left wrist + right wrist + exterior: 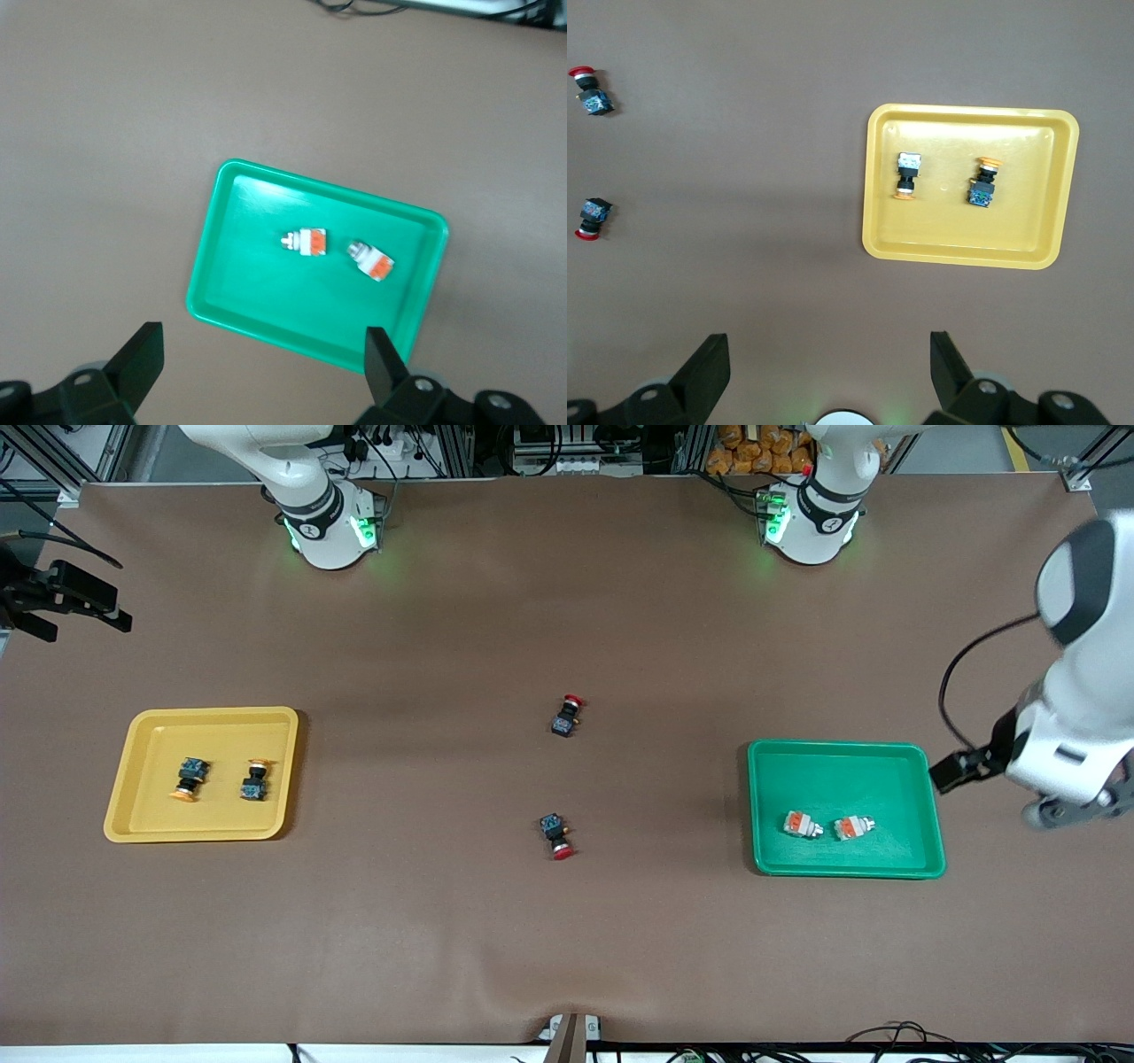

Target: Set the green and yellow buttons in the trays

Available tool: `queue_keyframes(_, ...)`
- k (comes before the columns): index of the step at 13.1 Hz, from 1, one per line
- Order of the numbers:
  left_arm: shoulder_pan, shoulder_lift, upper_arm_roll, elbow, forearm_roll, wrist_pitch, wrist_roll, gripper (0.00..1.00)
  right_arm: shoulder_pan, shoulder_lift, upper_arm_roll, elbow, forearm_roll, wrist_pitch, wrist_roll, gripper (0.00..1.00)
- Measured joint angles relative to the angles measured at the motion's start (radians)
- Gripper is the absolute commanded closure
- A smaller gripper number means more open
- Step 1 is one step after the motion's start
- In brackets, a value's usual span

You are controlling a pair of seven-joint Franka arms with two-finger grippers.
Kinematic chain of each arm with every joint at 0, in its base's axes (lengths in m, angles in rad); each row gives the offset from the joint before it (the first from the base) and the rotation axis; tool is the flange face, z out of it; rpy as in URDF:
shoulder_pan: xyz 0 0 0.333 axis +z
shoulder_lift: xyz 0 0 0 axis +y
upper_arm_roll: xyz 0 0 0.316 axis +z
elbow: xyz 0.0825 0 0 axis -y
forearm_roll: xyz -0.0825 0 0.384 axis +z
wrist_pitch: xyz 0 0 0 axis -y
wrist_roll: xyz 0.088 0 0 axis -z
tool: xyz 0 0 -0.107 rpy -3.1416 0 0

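Two black-and-blue buttons with orange-yellow caps (188, 778) (255, 779) lie in the yellow tray (221, 815) at the right arm's end of the table. Two white buttons with orange bands (802, 825) (853, 827) lie in the green tray (842, 779) at the left arm's end. My left gripper (263, 372) is open and empty, high over the table beside the green tray (257, 283). My right gripper (826, 354) is open and empty, high over the table between its base and the yellow tray (1028, 239).
Two black-and-blue switches with red caps (567, 715) (555, 835) lie on the brown table mat between the trays. The left arm (1076, 717) hangs over the table's edge beside the green tray.
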State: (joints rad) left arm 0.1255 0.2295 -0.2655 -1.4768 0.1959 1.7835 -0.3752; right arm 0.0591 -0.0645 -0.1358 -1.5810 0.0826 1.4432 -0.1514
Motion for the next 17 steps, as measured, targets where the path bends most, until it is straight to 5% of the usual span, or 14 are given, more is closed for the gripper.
queue_keyframes(6, 0.011, -0.082, 0.018, 0.010, -0.064, -0.080, 0.138, 0.00, 0.000, 0.000, 0.057, 0.006, 0.002, -0.002, 0.103, 0.00)
queue_keyframes(12, -0.152, -0.234, 0.249, -0.074, -0.194, -0.207, 0.231, 0.00, -0.006, 0.000, 0.075, 0.009, -0.008, -0.005, 0.104, 0.00)
queue_keyframes(17, -0.192, -0.279, 0.289, -0.118, -0.194, -0.225, 0.231, 0.00, -0.015, 0.000, 0.098, 0.011, -0.051, -0.005, 0.109, 0.00)
